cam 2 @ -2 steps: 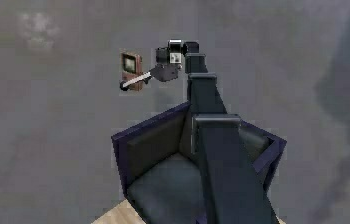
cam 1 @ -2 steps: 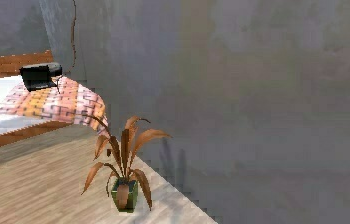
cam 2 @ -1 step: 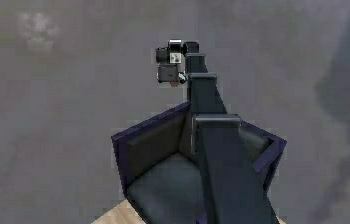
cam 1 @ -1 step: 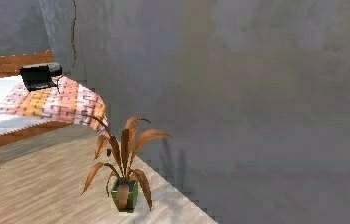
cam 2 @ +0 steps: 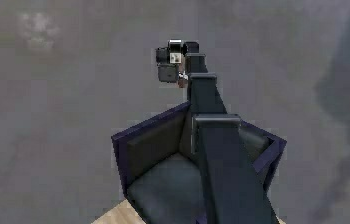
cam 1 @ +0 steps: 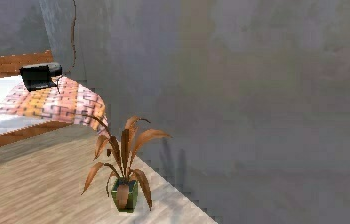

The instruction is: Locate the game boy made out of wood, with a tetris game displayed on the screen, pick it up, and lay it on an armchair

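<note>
In the arm side view my arm (cam 2: 215, 140) rises as a dark bar over a dark blue armchair (cam 2: 148, 160) at the bottom of the picture. The gripper (cam 2: 167, 62) sits at the arm's far end, high up against the grey wall, beyond the armchair's back. Its far end is a small dark and pale blob, and I cannot tell whether it holds anything. Nothing I can make out as a wooden game boy.
The forward view's left has a wooden bed (cam 1: 3, 125) with a patterned orange quilt (cam 1: 63, 100), a dark boxy object (cam 1: 40, 75) on it. A potted plant (cam 1: 123, 165) with brown leaves stands on the wood floor by the grey wall (cam 1: 253, 110).
</note>
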